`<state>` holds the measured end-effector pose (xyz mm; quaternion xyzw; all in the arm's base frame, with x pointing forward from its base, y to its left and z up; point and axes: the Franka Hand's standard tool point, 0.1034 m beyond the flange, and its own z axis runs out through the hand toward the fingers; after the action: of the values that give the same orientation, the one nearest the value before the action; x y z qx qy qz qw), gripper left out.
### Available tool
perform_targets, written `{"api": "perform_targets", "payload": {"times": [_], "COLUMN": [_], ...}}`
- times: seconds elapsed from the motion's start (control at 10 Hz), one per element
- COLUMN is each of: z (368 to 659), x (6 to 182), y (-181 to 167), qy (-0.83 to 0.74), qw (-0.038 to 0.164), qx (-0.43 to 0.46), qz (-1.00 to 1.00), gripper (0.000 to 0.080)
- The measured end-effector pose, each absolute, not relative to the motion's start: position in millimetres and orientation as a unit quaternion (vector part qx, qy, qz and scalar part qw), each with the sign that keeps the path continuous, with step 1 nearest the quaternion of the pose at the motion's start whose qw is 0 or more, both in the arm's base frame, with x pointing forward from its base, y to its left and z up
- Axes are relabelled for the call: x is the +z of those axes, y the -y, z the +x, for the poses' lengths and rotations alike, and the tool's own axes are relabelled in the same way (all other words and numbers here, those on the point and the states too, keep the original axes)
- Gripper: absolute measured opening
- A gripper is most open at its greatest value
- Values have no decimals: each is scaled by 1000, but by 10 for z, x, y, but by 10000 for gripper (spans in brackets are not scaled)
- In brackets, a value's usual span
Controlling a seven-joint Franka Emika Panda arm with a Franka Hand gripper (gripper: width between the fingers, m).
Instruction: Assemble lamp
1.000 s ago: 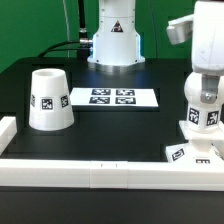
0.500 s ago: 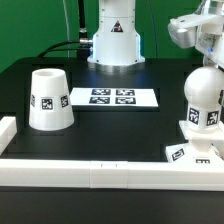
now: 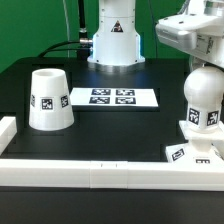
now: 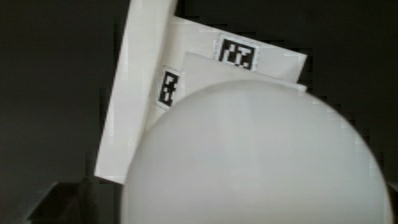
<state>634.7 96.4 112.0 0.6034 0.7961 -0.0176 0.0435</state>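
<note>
Standing upright on the base [image 3: 196, 152] at about 4 o'clock in the exterior view, the bulb [image 3: 203, 100] shows a tag on its neck. The gripper [image 3: 203, 58] hangs directly above it at 2 o'clock; it is wide open, but whether it touches the bulb cannot be told. The wrist view shows the bulb's dome close up over the tagged base. The shade [image 3: 48, 98] stands well apart at 9 o'clock, the marker board [image 3: 110, 97] near centre.

Wide bare table [image 3: 125, 128] between shade [image 3: 48, 98] and bulb [image 3: 203, 97]
</note>
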Motion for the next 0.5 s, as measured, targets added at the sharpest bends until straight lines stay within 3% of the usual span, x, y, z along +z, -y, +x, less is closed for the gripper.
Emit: {"api": "perform_targets", "payload": {"times": [0.2,0.3,0.5], "z": [6347,6348,6348], "x": [1119,1119,1119], "y": [-955,-952,-949], "qy": [-796,-796,-791], "qw": [43,43,43], "qx": [-18,-18,-18], "qz": [604,604,610], "gripper": [676,574,574]}}
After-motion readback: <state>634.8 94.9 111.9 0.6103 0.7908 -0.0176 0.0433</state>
